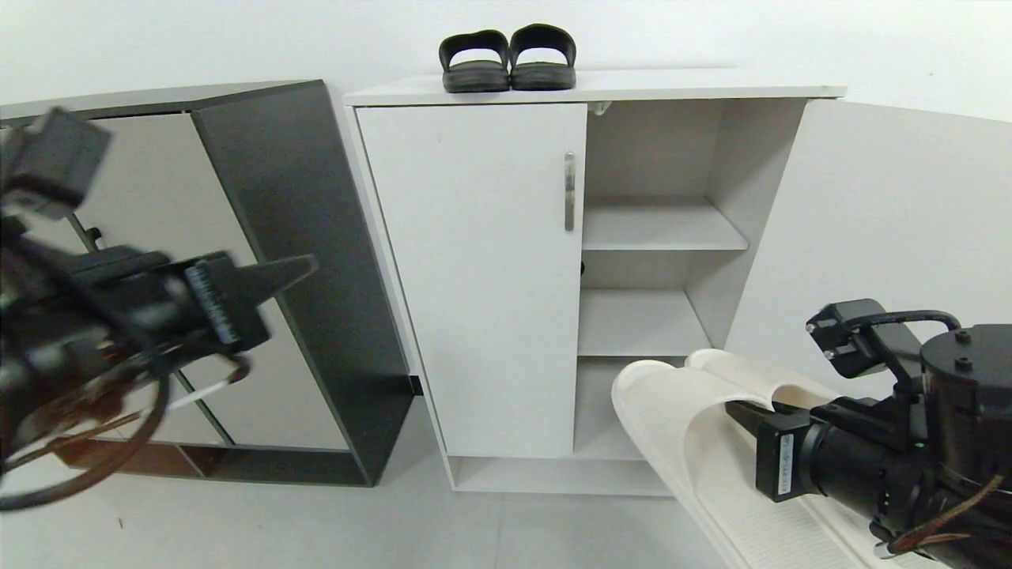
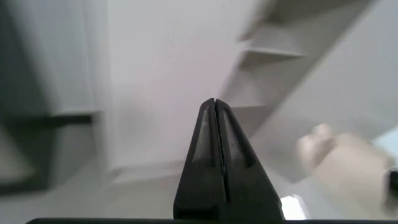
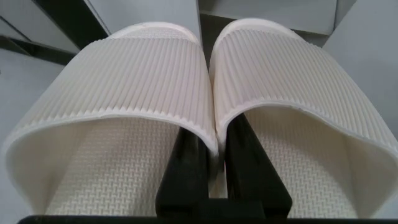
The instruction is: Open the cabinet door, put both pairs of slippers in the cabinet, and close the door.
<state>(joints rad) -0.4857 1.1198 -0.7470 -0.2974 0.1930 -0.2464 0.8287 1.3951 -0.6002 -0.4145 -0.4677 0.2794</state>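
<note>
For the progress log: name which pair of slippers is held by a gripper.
The white pair, pinched together by the right gripper low in front of the cabinet. The black pair sits free on the cabinet's top.

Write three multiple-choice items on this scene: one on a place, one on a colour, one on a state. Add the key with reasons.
1. Where do the black slippers sit?
A. On top of the cabinet
B. On the floor
C. On a middle shelf

2. What colour are the held slippers in the right gripper?
A. Black
B. Cream white
C. Blue

3. How is the left gripper?
A. Wide open
B. Shut on a slipper
C. Shut, holding nothing

Key: 1 A, the head view shows them side by side on the top board. 2 B, the right wrist view shows pale ribbed straps. 3 C, the left wrist view shows its fingers pressed together with nothing between them.
</note>
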